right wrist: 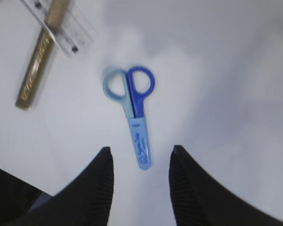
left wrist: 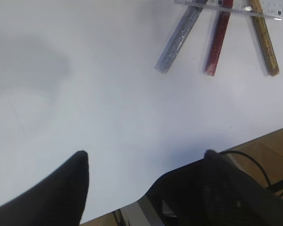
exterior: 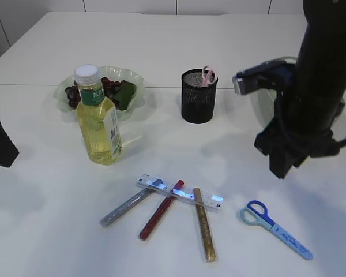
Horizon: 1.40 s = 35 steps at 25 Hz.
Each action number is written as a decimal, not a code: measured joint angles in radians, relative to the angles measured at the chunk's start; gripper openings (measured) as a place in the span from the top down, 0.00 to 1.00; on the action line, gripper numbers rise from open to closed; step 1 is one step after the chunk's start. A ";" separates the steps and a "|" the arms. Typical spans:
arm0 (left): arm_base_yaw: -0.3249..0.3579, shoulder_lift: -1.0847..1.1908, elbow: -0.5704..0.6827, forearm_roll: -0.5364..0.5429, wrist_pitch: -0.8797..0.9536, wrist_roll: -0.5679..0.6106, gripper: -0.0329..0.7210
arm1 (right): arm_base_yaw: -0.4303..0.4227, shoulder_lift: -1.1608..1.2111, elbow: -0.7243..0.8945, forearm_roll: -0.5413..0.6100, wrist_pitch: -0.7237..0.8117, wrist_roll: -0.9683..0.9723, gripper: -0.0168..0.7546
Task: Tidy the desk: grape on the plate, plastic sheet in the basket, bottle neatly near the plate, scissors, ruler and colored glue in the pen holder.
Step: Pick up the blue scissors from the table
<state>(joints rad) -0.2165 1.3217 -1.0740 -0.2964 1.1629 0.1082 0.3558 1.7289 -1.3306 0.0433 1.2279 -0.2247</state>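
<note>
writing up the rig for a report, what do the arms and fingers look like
Both arms are matte black. The right arm is bulky, with black cables looped at its wrist and a grey camera module mounted on it. The right gripper has two black, tapered fingers with finely ribbed faces. The left gripper's fingers are plain black too.

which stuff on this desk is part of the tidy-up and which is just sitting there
Part of the job:
- blue scissors
- clear ruler
- silver, red and gold glitter glue tubes
- mesh pen holder
- bottle
- grapes on the green plate

Just lying about:
- nothing that shows
</note>
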 joint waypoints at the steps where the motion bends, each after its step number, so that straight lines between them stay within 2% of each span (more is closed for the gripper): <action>1: 0.000 0.000 0.000 0.000 0.000 0.000 0.24 | 0.000 -0.007 0.040 0.000 -0.019 0.000 0.56; 7: 0.000 0.000 0.000 0.000 0.000 0.000 0.24 | 0.002 -0.018 0.251 -0.003 -0.177 -0.004 0.56; 12: 0.000 0.000 0.000 0.000 0.000 0.000 0.24 | 0.036 -0.021 0.328 -0.009 -0.286 -0.033 0.53; 21: 0.000 0.000 0.000 0.000 -0.017 0.000 0.24 | 0.058 0.028 0.337 -0.053 -0.405 -0.042 0.52; 35: 0.000 0.000 0.000 0.002 -0.019 0.000 0.24 | 0.058 0.118 0.337 -0.077 -0.436 -0.063 0.50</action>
<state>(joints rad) -0.2165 1.3217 -1.0740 -0.2946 1.1441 0.1082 0.4134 1.8467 -0.9937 -0.0342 0.7921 -0.2879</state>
